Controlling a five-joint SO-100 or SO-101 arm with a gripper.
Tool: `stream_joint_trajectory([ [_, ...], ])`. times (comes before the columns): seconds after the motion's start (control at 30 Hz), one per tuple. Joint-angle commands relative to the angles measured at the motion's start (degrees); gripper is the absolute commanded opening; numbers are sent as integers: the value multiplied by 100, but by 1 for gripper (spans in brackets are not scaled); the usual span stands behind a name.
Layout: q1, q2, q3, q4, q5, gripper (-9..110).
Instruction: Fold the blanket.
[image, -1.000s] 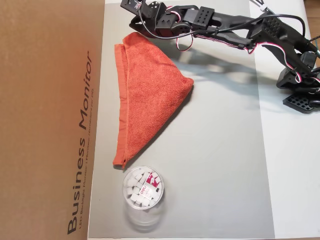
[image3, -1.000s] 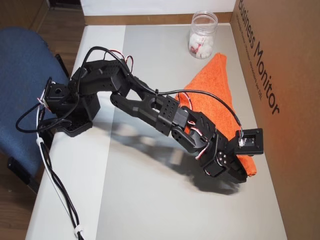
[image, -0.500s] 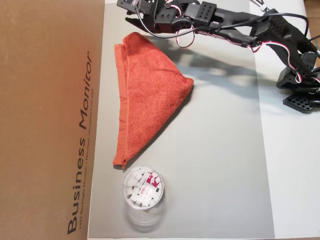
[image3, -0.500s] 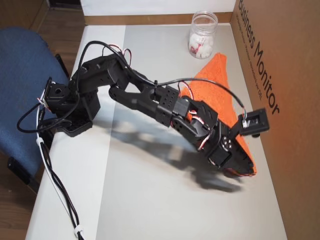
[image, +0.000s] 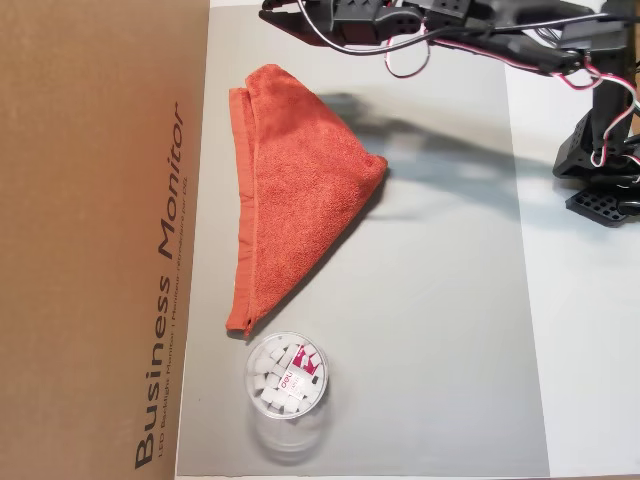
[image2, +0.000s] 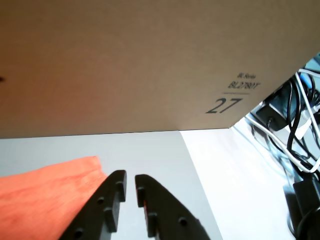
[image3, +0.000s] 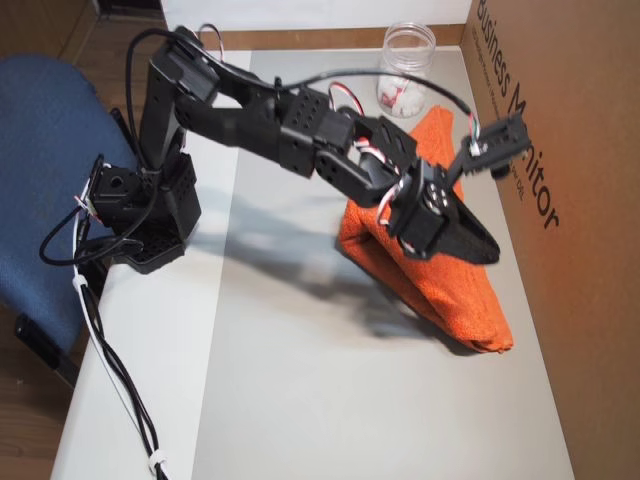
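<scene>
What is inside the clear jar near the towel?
The jar holds many small white pieces and one item with a red-and-white label. From above they fill its lower part. The print on the label is too small to read, and anything beneath the pieces is covered.

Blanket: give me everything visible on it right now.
The blanket is orange-red fuzzy terry cloth, folded into a rough triangle, lying flat on the grey mat. In an overhead view its hemmed long edge runs beside the cardboard box, and its lower tip ends just above the clear cup, with no visible contact. The tool is raised above it, nearly shut and empty; nothing grips the cloth.
</scene>
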Motion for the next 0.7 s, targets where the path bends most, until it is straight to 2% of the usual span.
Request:
stream_joint_trajectory([
  [0.0, -132, 1125, 650, -18, 79, 0],
  [0.43, -782, 3366, 3120, 97, 132, 0],
  [0.67, -1160, 4122, 3287, 2127, 809, 0],
])
